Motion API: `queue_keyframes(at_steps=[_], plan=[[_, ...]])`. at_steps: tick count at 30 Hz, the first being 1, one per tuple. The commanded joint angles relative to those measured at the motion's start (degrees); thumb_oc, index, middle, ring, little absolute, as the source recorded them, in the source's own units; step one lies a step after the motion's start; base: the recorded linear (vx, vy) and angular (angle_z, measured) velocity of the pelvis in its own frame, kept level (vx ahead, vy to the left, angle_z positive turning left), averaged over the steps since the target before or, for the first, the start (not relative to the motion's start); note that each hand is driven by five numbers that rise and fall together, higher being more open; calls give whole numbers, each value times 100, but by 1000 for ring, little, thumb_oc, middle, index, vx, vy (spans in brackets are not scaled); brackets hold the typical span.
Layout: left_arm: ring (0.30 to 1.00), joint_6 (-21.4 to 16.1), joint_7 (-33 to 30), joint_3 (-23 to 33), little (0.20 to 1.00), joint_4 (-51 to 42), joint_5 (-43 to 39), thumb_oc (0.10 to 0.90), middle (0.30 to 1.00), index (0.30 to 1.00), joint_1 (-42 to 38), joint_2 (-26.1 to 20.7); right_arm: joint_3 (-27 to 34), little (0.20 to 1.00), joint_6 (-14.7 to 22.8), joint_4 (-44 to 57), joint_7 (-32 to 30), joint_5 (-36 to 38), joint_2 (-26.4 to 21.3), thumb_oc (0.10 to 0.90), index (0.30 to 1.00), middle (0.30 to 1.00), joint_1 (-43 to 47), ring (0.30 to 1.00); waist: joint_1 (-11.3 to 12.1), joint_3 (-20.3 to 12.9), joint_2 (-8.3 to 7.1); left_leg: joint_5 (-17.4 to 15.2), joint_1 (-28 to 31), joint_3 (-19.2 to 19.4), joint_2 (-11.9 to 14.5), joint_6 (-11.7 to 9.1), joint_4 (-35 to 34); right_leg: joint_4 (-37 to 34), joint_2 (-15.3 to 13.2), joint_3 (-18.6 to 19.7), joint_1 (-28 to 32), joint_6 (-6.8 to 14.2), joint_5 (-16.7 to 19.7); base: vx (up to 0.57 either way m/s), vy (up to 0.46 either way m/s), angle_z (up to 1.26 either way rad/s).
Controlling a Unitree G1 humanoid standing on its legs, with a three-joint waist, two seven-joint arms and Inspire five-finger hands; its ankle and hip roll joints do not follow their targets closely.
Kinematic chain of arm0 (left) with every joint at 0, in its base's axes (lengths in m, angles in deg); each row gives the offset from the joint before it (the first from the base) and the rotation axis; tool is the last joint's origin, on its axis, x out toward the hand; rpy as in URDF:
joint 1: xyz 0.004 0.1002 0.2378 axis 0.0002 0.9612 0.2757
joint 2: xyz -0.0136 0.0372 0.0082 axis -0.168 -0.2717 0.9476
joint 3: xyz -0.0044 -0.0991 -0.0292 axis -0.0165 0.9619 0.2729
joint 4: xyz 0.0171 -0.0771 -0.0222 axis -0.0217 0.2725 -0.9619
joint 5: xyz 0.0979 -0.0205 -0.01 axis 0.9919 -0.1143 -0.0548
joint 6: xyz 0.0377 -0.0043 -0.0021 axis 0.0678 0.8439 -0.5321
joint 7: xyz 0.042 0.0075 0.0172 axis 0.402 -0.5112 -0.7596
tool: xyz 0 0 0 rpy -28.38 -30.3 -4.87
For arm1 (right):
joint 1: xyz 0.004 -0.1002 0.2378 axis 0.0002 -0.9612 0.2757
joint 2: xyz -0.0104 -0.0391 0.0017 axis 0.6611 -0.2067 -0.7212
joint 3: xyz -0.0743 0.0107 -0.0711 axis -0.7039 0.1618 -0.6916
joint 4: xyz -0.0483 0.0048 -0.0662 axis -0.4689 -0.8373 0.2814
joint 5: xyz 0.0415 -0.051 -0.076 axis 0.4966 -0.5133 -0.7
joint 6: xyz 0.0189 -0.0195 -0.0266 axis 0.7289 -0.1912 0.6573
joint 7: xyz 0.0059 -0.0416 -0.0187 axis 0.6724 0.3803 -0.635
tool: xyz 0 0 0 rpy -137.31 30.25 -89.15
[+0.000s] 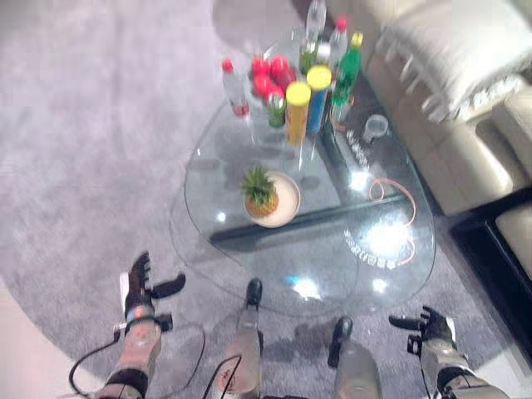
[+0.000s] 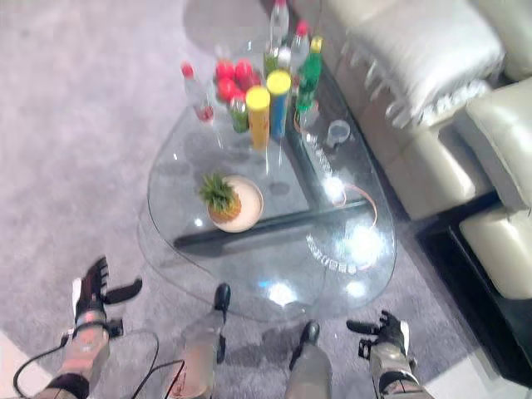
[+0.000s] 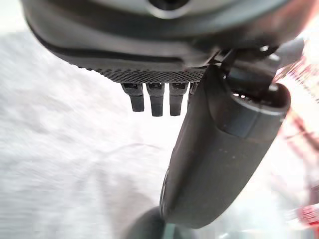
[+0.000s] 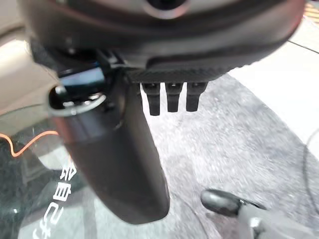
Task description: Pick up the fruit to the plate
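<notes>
A small pineapple (image 1: 259, 191) sits on a round cream plate (image 1: 287, 202) on the rounded glass table (image 1: 249, 266), ahead of both empty, straight-fingered hands: left hand (image 1: 140, 287), right hand (image 1: 432, 328). Grey carpet (image 1: 83, 166) lies underneath; a cream sofa (image 1: 449, 91) stands beyond the right hand.

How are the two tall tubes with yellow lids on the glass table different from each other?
The orange tube stands nearer the plate with the pineapple; the blue tube stands just behind it, closer to the green bottle. The bodies differ in colour, orange against blue. Both stand upright, side by side, and have round yellow lids.
</notes>
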Motion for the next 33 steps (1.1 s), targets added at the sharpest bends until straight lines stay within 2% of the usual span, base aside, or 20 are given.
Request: queue_keyframes(at_steps=[1,3,6,11,14,21,33], plan=[[900,59,183,163,900,457,586,800,900,900,-436,-278,147,900,-241,-322,217,-424,-146,800,900,900,-151,900,-31,-243,-419,-537,581,238,198,-373,89,-844,-50,167,101,-60,923,141,9,9],[900,359,405,155,900,769,724,800,900,900,-349,-204,136,900,-335,-467,364,-609,-74,800,900,900,-270,900,-58,-451,-404,-565,730,221,194,-368,52,-903,-44,186,272,-53,910,142,6,5],[900,541,814,74,900,1120,983,800,900,900,-193,-46,67,900,-495,-627,548,-944,28,800,900,900,-399,900,-102,-762,-379,-592,931,240,197,-373,-13,-1004,-35,178,488,-36,926,144,15,8],[900,914,1381,0,900,1346,989,800,900,900,-102,143,30,900,-552,-780,733,-1330,147,800,900,900,-487,900,-167,-1006,-341,-682,1082,275,195,-375,-13,-1142,-27,161,713,-16,929,86,31,-5],[900,1374,1701,30,900,1504,991,800,900,900,-48,280,-35,900,-672,-893,751,-1580,248,800,900,900,-535,900,-223,-1150,-333,-748,1204,328,210,-376,-13,-1218,-15,148,876,-14,902,75,33,-2],[900,1717,2040,38,900,1700,960,800,900,900,34,442,-126,900,-820,-1031,866,-1774,371,800,900,900,-557,900,-252,-1281,-340,-825,1367,409,268,-369,-13,-1243,0,152,1000,-31,853,45,8,-4],[900,1946,2368,-90,900,1748,944,800,900,900,52,544,-339,900,-871,-1060,940,-2024,474,800,900,900,-515,900,-269,-1374,-332,-874,1507,483,336,-360,-13,-1252,6,121,1115,-46,816,6,-2,-3]])
